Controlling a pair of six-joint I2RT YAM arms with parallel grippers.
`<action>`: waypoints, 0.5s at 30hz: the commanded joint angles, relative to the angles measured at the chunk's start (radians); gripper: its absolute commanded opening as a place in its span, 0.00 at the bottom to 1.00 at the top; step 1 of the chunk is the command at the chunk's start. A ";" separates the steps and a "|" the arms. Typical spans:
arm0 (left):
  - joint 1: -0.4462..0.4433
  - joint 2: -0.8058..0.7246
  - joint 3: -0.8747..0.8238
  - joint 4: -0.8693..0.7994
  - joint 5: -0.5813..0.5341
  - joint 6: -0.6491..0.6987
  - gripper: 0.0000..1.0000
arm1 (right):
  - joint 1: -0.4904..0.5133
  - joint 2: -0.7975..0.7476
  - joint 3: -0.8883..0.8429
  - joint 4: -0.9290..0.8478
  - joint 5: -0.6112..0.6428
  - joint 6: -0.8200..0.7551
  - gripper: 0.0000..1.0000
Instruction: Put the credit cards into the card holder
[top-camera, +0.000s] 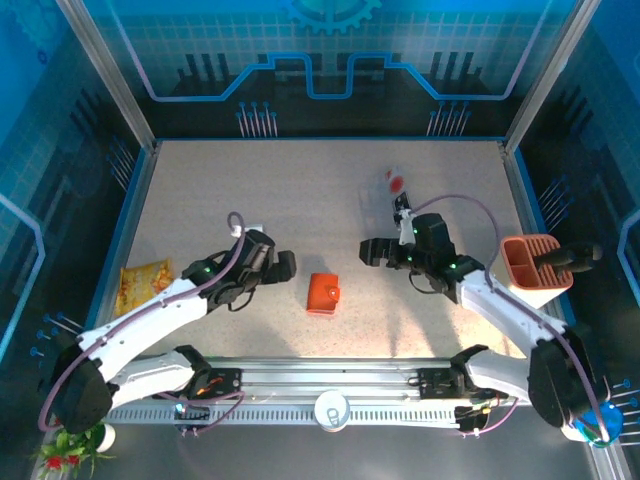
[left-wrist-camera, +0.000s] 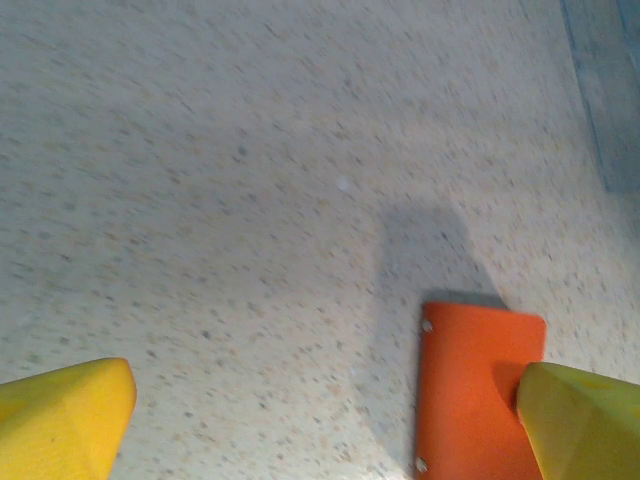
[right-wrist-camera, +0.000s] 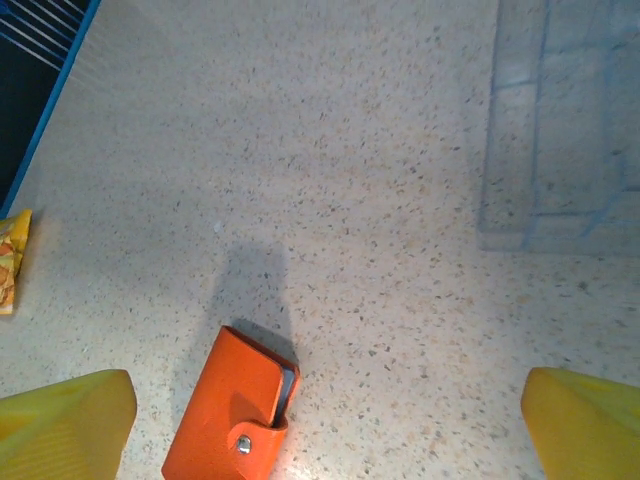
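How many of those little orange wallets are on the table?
1. The orange wallet lies snapped shut in the middle of the table, between the left end effector and the right end effector. Another could be hidden from view.

Speckled beige tabletop (top-camera: 300, 190) sits under bright light, with soft shadows falling across it. Blue wall panels (top-camera: 320, 60) with circuit-line graphics close it in, silver frame posts (top-camera: 105, 75) slant up the sides, and a metal rail (top-camera: 330, 375) runs along the near edge.

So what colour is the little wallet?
Orange-red card holder, with a small silver snap; clearest in the right wrist view.
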 joint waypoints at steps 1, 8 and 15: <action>0.066 -0.055 0.020 -0.039 -0.104 0.071 0.99 | 0.008 -0.075 -0.021 -0.080 0.085 -0.053 1.00; 0.211 -0.165 -0.033 0.158 -0.298 0.295 0.99 | 0.004 -0.193 -0.024 -0.116 0.331 -0.120 1.00; 0.396 -0.167 -0.199 0.593 -0.281 0.529 0.99 | -0.083 -0.172 0.004 -0.040 0.412 -0.179 1.00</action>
